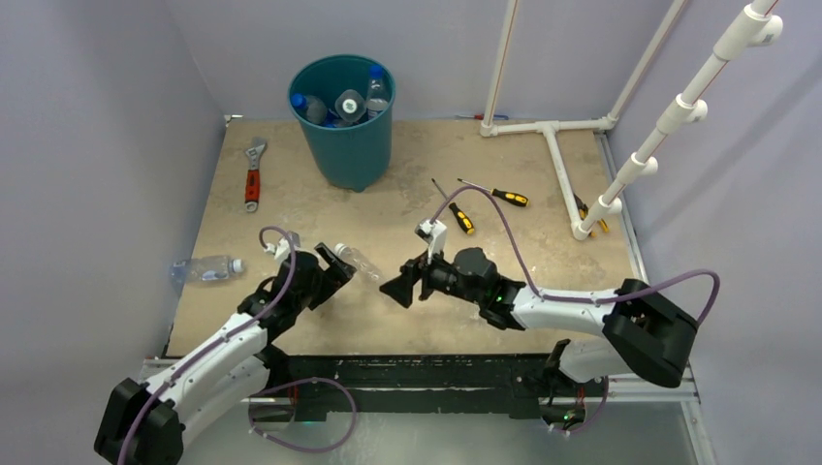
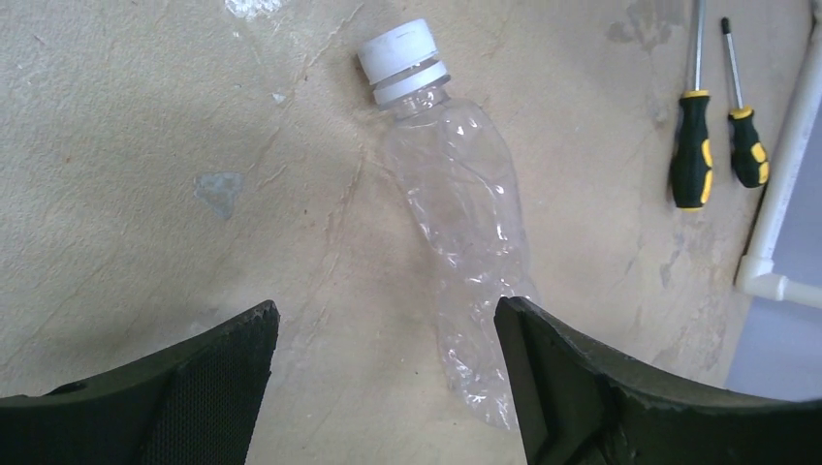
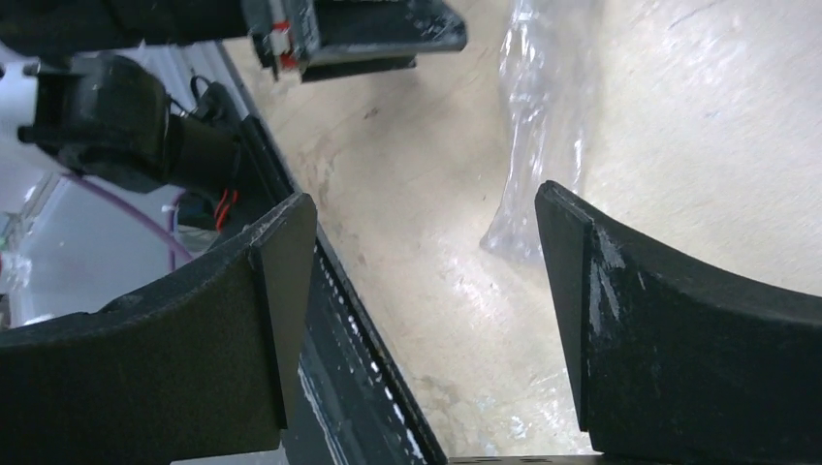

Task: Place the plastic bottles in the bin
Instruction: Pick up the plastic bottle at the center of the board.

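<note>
One bottle point(image 2: 463, 218) at left pincer point(image 2: 386, 315)

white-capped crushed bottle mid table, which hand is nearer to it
Left. The bottle lies just ahead of the open left hand; the right hand sits open just past its other side, not around it.

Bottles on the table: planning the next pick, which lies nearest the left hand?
The crushed, white-capped bottle, lying just ahead of the open left hand; the other bottle lies off by the table's left edge.
</note>
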You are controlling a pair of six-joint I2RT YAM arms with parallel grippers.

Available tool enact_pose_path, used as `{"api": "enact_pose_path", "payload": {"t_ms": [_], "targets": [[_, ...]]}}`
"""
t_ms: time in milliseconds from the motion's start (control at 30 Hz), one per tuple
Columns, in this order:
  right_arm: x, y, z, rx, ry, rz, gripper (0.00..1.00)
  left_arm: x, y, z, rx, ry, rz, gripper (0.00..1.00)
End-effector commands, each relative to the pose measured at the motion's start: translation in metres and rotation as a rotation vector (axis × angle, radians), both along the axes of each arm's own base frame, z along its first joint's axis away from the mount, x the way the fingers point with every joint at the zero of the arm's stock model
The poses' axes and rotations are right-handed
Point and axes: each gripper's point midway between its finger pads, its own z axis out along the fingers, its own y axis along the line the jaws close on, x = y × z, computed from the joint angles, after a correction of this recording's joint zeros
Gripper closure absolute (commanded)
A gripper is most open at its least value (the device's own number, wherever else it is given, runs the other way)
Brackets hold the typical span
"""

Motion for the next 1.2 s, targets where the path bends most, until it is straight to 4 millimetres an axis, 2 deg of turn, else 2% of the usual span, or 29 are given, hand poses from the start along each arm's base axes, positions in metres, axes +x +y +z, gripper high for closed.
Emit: {"api": "enact_pose_path", "payload": {"t_ms": [0, 33, 67, 167, 467, 600, 733, 867, 967, 1067, 1133, 1167], "targets": [[0.032, -0.003, -0.004, -0.164, -0.039, -0.109, 0.16, 0.0, 0.005, 0.022, 0.005, -0.058, 0.005, 0.18], [0.036, 0.0, -0.014, -0.219, -0.034, -0.103, 0.15, -0.002, 0.007, 0.025, 0.003, -0.066, 0.009, 0.18], [0.042, 0.007, -0.012, -0.248, -0.041, -0.095, 0.15, -0.003, 0.008, 0.028, 0.0, -0.074, 0.013, 0.18], [0.055, 0.012, -0.026, -0.345, -0.055, -0.104, 0.14, -0.005, 0.013, 0.039, 0.003, -0.098, 0.027, 0.17], [0.046, 0.026, -0.046, -0.379, -0.022, -0.008, 0.16, -0.006, 0.029, 0.069, 0.034, -0.169, 0.066, 0.16], [0.043, 0.03, -0.056, -0.382, -0.007, 0.02, 0.17, -0.007, 0.029, 0.072, 0.029, -0.178, 0.067, 0.16], [0.043, 0.031, -0.08, -0.444, 0.022, 0.027, 0.21, -0.008, 0.028, 0.069, 0.026, -0.17, 0.06, 0.16], [0.044, 0.024, -0.106, -0.51, 0.05, 0.011, 0.34, -0.007, 0.027, 0.068, 0.027, -0.171, 0.058, 0.16], [0.044, 0.018, -0.116, -0.521, 0.055, -0.015, 0.46, -0.005, 0.026, 0.068, 0.042, -0.185, 0.039, 0.16], [0.041, 0.016, -0.113, -0.489, 0.047, -0.009, 0.64, -0.003, 0.024, 0.071, 0.051, -0.196, 0.022, 0.16], [0.04, 0.015, -0.099, -0.44, 0.02, -0.02, 0.75, 0.002, 0.018, 0.081, 0.046, -0.233, -0.012, 0.16], [0.04, 0.015, -0.084, -0.397, -0.005, -0.03, 0.81, 0.005, 0.014, 0.092, 0.043, -0.27, -0.039, 0.15]]}}
